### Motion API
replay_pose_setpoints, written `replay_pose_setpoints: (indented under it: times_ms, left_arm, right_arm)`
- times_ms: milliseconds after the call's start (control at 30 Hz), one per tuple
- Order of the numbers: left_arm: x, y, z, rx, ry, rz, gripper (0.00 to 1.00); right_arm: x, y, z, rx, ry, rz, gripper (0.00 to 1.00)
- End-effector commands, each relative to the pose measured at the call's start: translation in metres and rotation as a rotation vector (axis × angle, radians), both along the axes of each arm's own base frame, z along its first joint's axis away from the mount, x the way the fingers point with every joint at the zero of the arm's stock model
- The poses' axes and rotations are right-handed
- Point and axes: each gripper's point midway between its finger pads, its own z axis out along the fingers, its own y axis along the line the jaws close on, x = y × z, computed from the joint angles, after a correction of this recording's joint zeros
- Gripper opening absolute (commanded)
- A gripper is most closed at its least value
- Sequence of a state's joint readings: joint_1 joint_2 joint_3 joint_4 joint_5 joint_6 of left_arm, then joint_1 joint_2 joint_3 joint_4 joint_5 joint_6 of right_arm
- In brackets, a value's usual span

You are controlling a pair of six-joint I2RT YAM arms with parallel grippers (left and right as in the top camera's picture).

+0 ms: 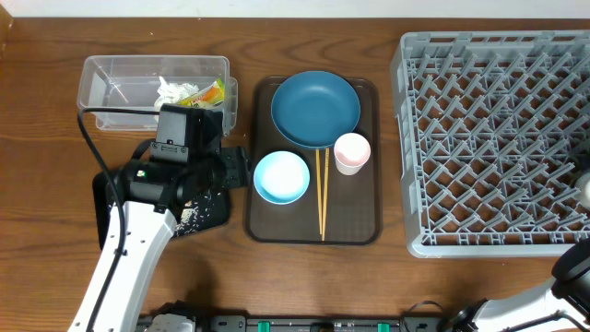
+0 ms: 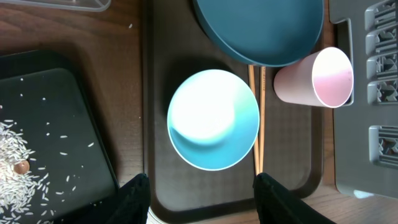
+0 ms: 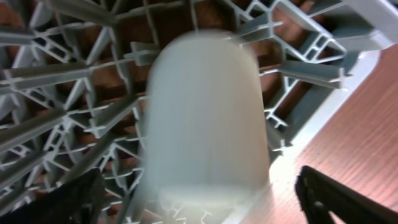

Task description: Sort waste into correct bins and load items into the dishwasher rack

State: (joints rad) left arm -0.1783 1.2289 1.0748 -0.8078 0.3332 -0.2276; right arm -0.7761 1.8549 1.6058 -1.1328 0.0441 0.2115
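The grey dishwasher rack [image 1: 489,138] fills the right side. In the right wrist view a white cup [image 3: 202,112], blurred, lies among the rack's pegs [image 3: 56,74]; my right gripper [image 3: 202,205] is open, its fingers clear of the cup on both sides. My left gripper [image 2: 202,202] is open over the near edge of the brown tray [image 1: 364,221], just short of the small light blue bowl [image 2: 212,118]. The blue plate [image 1: 315,108], pink cup [image 1: 351,152] and chopsticks [image 1: 322,198] also lie on that tray. Rice [image 2: 15,152] lies on the black tray [image 2: 68,106]. The tissue [image 1: 172,91] and wrapper [image 1: 205,95] sit in the clear tub [image 1: 111,74].
The left arm [image 1: 138,240] covers much of the black tray in the overhead view. Bare wooden table [image 1: 295,277] runs along the front edge. The right arm [image 1: 572,272] enters at the bottom right corner.
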Motion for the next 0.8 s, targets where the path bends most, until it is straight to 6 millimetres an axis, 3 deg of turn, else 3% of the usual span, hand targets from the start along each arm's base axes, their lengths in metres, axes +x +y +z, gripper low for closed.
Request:
replay_pose_setpoints:
  times_ms: [0,267,433,533,633,767]
  left_arm:
    - [0.002,0.003,0.003,0.014,-0.014,-0.005,0.57]
    - [0.002,0.003,0.003,0.014,-0.014,-0.005,0.58]
    - [0.002,0.002,0.003,0.013,-0.015,-0.005,0.60]
    - [0.008,-0.003,0.008,-0.010,-0.046,-0.018,0.60]
    - [0.021,-0.025,0.026,-0.090,-0.139,-0.081,0.60]
    - [0.042,-0.060,0.046,-0.141,-0.279,-0.161,0.60]
  right_arm:
    - [0.003,-0.003,0.001,0.027,-0.039,-0.035,0.99]
    - [0.013,0.014,0.006,0.107,-0.106,-0.017,0.99]
    - [0.037,0.035,0.041,0.120,-0.260,0.096,0.93]
    - [0.049,0.058,0.075,0.100,-0.359,0.190,0.93]
    - [0.057,0.101,0.109,0.102,-0.436,0.338,0.94]
    - [0.058,0.150,0.129,0.087,-0.438,0.493,0.95]
